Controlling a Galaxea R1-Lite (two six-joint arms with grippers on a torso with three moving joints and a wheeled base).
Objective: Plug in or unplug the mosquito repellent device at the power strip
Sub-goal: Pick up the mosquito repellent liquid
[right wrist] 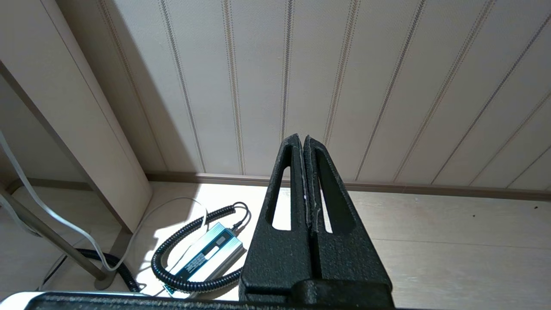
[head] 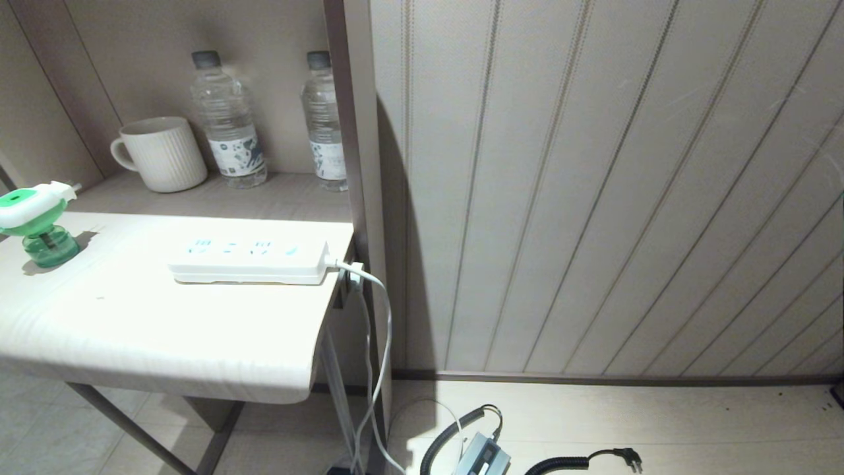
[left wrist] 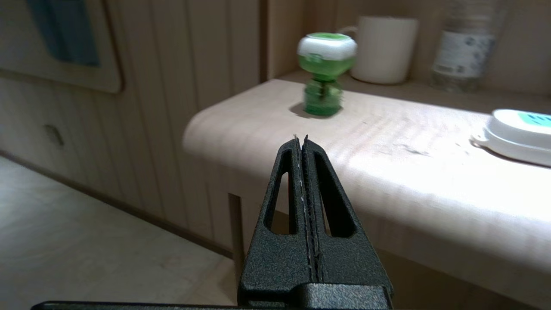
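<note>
The mosquito repellent device stands upright on its green bottle at the far left of the white table, unplugged, its white-and-green head on top. The white power strip lies flat further right near the table's right edge, its sockets bare and its cord running off that edge. In the left wrist view the left gripper is shut and holds nothing. It hovers off the table's front corner, pointing at the device, with the strip's end off to one side. The right gripper is shut and parked low, facing the wall.
A white ribbed mug and two clear water bottles stand on the shelf behind the table. A vertical post borders the table's right. On the floor lie a grey power adapter with coiled black cables and a loose plug.
</note>
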